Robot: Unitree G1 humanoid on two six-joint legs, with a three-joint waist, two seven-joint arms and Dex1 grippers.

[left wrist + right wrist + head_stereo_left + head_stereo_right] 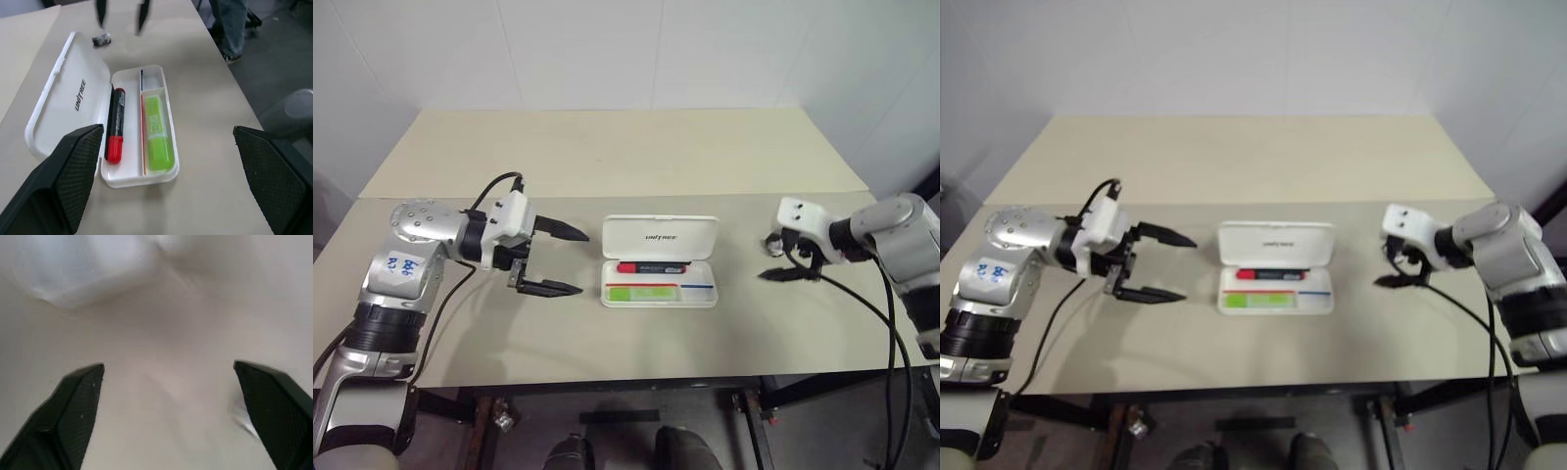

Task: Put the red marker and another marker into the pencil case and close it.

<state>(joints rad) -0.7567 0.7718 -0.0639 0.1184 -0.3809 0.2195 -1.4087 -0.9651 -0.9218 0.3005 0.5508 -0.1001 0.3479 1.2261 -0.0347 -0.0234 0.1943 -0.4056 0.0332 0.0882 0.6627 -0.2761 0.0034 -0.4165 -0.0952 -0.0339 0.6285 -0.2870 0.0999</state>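
Now pencil case [660, 260] lies open near surface's [607, 157] middle; red marker [651, 266] and green marker [641, 292] inside. My left tool [560, 259] spread, empty; my right tool [781, 264] spread, empty.

Two markers [116, 132] [158, 133], one pencil case [68, 105], two grippers [558, 259] [781, 262].

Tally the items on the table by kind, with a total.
Markers: 2, the red marker and the green marker, both lying in the case's tray
Pencil cases: 1, the white pencil case, lid open
Small dark object: 1, beyond the case, kind unclear
Total: 4
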